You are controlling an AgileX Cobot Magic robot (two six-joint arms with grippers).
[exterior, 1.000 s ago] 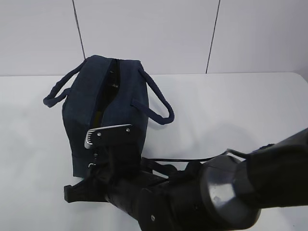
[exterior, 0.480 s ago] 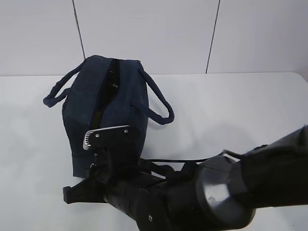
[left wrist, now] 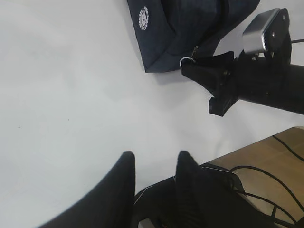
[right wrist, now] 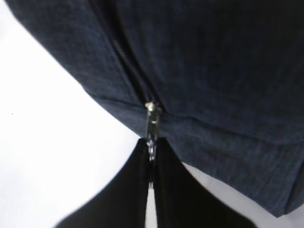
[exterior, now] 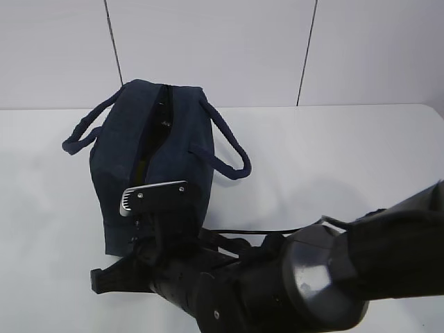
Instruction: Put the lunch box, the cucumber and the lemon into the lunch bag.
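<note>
The navy lunch bag stands on the white table, its handles hanging to both sides. Its top zipper gapes as a dark slit. My right gripper is shut on the silver zipper pull at the bag's near end. It also shows in the exterior view and in the left wrist view, next to the pull ring. My left gripper is open and empty above bare table, away from the bag. The lunch box, cucumber and lemon are hidden or out of view.
My right arm fills the lower part of the exterior view, reaching across to the left. In the left wrist view the table's edge runs at the lower right, with wooden floor and cables beyond. A white panelled wall stands behind the table.
My right gripper has closed on the zipper pull. The bag has not visibly moved.
</note>
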